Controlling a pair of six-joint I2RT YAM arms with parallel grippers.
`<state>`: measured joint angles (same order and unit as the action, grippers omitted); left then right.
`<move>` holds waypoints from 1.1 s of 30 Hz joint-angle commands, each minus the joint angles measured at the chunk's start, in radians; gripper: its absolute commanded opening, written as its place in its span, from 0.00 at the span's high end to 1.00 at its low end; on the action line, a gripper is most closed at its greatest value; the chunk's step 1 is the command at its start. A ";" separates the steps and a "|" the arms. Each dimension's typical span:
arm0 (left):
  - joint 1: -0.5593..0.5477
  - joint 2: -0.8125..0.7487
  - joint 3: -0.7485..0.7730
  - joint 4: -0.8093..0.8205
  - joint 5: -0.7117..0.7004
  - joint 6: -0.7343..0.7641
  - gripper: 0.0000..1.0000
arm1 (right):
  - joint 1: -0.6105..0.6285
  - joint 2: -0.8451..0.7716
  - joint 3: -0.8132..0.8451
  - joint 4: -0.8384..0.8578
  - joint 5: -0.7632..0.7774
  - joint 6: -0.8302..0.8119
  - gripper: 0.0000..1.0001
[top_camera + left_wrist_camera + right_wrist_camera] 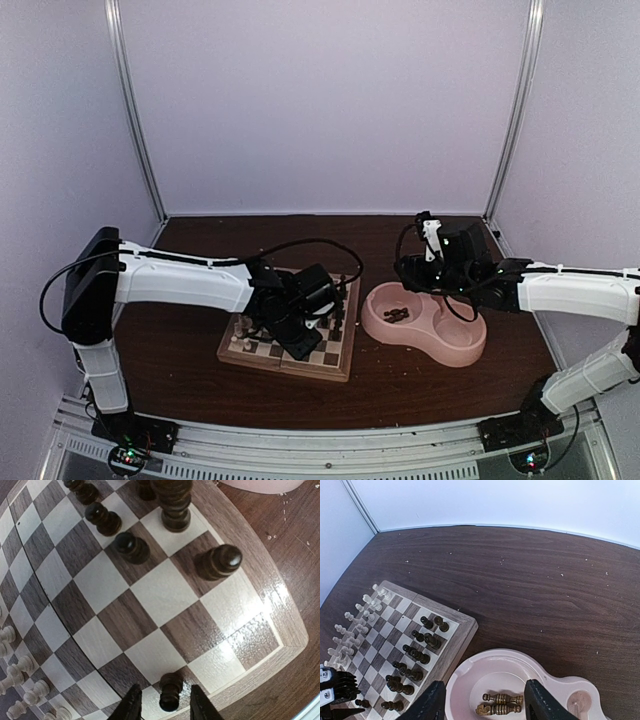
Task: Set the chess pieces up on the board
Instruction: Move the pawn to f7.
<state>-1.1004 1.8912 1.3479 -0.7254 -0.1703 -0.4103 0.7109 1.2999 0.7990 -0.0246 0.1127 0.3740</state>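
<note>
- the board [300,368] sits on the counter [180,370] just left of a pink bowl [462,355]. It has light and dark brown checks and a tan rim
- cream pieces [350,630] stand along the side away from the bowl, and dark pieces [417,655] stand in two rows on the bowl side
- left hand [164,687] is low near the middle of the board's front edge, released, with fingers either side of one dark pawn [171,695] and a small gap on each side
- right hand [485,682] hangs over the bowl, spread wide, nothing in it
- a few brown pieces [502,698] lie on their sides in the bowl's compartment nearer the board
</note>
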 commanded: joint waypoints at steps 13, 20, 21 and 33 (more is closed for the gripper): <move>0.010 -0.004 0.026 -0.007 0.028 0.017 0.87 | 0.001 -0.002 0.007 0.011 0.008 0.009 0.43; 0.011 -0.046 0.000 0.026 0.001 0.020 0.89 | 0.002 -0.008 0.003 0.015 0.009 0.009 0.43; 0.011 -0.050 -0.004 0.034 -0.002 0.022 0.89 | 0.001 -0.013 0.000 0.018 0.011 0.008 0.44; 0.011 -0.043 -0.029 0.174 -0.081 0.069 0.89 | 0.001 -0.037 -0.018 0.022 0.012 0.009 0.43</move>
<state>-1.0985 1.8633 1.3273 -0.6304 -0.2035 -0.3721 0.7109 1.2919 0.7925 -0.0231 0.1127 0.3740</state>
